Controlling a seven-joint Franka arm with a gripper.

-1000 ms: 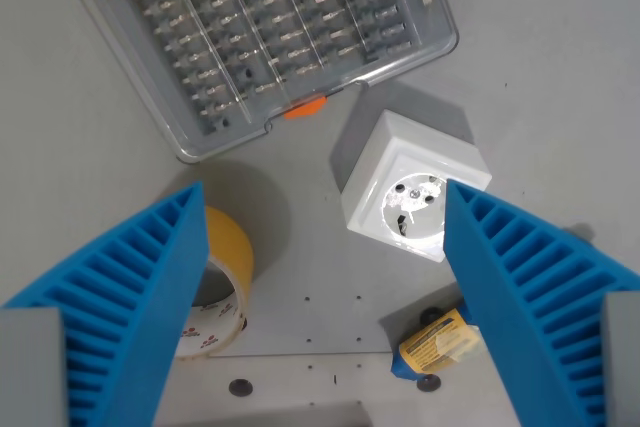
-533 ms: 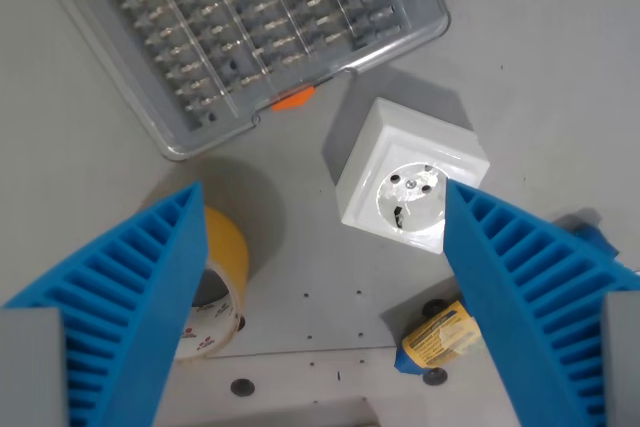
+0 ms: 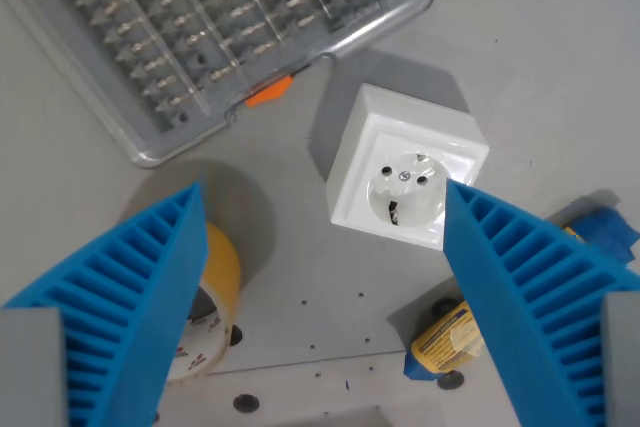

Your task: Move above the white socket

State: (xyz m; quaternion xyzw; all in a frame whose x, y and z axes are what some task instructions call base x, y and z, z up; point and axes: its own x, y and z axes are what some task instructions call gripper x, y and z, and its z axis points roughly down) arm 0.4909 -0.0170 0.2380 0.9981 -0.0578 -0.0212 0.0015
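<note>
Blue ribbed fingers (image 3: 130,297) frame the bottom of the wrist view, spread wide apart, with parts of the socket, the tape roll and a yellow-labelled item showing between them; the gripper (image 3: 320,277) holds nothing and touches nothing. The white socket (image 3: 405,169) sits just above and toward the wrist view's right of the midpoint between the fingers, its lower right corner close beside the inner edge of the right-hand finger in the picture, though the finger looks to be well above it rather than in contact. Over the last second the bit case and the socket have slid up and to the left in the view, which reads as the camera travelling, not the objects; the socket's round face has come closer to the centre line between the fingers, so the approach seems nearly complete, with a small further shift toward the socket probably left. Further out, a yellow tape roll (image 3: 205,292) lies partly behind the left-hand finger, a clear bit case (image 3: 200,17) with an orange latch fills the upper left, and a small yellow-labelled item (image 3: 445,337) rests on the grey table (image 3: 560,67) at the lower right
</note>
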